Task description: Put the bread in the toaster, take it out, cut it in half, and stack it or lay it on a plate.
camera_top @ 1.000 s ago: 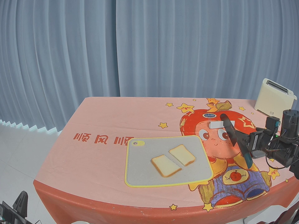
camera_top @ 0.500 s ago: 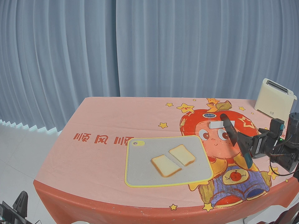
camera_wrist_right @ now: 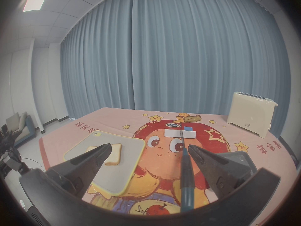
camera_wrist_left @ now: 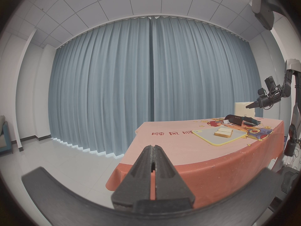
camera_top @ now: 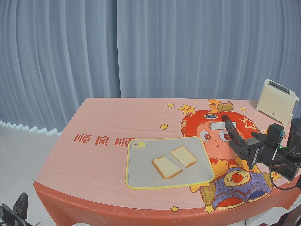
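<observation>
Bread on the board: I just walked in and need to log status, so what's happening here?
Two white bread halves lie apart on the grey, yellow-rimmed cutting board. The black-bladed, teal-handled knife lies on the pink printed tablecloth, and the right pincer hangs open above it. The left pincer is shut, low and off the cloth.

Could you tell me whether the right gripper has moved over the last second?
Yes. The right gripper has drawn away from the toaster, toward the near edge of the table, and its open jaws now hang above the knife.
</observation>
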### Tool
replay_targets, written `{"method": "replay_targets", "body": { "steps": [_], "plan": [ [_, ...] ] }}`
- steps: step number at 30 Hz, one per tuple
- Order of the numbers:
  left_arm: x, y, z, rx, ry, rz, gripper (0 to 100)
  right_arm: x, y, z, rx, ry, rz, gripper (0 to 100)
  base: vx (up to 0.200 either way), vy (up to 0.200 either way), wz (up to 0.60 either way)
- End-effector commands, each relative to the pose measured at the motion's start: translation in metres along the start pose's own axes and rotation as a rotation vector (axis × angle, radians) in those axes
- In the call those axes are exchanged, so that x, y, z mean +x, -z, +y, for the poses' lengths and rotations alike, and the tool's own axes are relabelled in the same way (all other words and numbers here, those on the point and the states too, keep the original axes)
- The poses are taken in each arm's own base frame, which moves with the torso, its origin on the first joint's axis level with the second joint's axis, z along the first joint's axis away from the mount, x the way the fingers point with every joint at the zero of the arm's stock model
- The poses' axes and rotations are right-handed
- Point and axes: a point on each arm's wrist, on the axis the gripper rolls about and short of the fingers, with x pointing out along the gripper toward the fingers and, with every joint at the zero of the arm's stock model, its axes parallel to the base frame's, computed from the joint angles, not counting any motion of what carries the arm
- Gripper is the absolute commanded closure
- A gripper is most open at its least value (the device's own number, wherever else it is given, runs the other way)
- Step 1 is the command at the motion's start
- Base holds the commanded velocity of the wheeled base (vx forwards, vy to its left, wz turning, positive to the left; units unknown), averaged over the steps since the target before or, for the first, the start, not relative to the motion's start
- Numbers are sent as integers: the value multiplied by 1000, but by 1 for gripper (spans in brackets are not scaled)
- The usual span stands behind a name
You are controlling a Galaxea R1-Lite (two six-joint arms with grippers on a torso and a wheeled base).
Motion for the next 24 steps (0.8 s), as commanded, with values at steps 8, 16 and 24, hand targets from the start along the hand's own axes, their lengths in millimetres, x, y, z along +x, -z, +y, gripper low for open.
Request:
{"method": "replay_targets", "body": {
  "steps": [8, 16, 24],
  "plan": [
    [0, 5, 0, 0, 0, 0, 100, -9, 9, 26, -50, -150, 24, 0, 0, 0, 0],
    [0, 5, 0, 0, -1, 0, 100, -11, 12, 33, -54, -186, 34, 0, 0, 0, 0],
    [0, 5, 0, 0, -1, 0, 100, -11, 11, 39, -60, -209, 26, 0, 0, 0, 0]
  ]
}}
